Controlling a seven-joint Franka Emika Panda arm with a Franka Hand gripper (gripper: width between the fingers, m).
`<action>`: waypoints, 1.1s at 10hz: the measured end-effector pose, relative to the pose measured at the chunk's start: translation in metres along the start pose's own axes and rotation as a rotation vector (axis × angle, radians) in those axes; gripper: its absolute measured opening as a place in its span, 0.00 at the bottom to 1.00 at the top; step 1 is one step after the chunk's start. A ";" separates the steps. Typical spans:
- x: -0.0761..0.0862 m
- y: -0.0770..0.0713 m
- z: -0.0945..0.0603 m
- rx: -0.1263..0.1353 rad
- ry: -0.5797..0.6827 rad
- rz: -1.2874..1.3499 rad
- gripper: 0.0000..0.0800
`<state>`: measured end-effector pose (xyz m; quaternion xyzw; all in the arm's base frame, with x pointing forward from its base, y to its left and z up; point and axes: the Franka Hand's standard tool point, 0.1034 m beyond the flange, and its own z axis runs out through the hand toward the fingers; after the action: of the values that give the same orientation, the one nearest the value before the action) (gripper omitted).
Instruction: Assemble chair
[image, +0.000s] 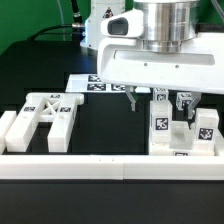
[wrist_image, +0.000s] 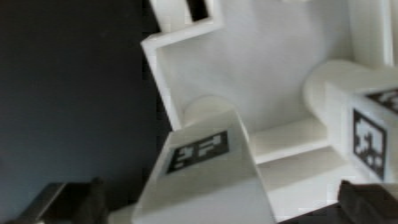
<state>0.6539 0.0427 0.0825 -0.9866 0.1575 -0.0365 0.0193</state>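
Note:
The chair parts are white blocks with black-and-white tags. An X-braced frame (image: 48, 113) lies at the exterior view's left. A cluster of upright tagged pieces (image: 182, 130) stands at the exterior view's right. My gripper (image: 159, 102) hangs just above this cluster with its jaws wide apart. In the wrist view, a tagged white post (wrist_image: 208, 152) rises between the dark fingertips (wrist_image: 71, 202), with a gap showing beside it. My gripper (wrist_image: 217, 208) is open around it and grips nothing. A flat white panel (wrist_image: 240, 60) lies beyond the post.
The marker board (image: 98, 83) lies behind the parts, partly under the arm. A long low white border rail (image: 100, 166) runs along the front edge. Black table surface (image: 110, 125) separates the frame from the cluster.

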 end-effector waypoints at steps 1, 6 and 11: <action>0.001 0.001 0.000 0.000 0.003 -0.075 0.81; 0.002 0.004 0.001 -0.001 0.005 -0.200 0.48; 0.005 0.006 0.002 0.022 0.006 0.020 0.36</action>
<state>0.6567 0.0357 0.0803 -0.9846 0.1671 -0.0410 0.0302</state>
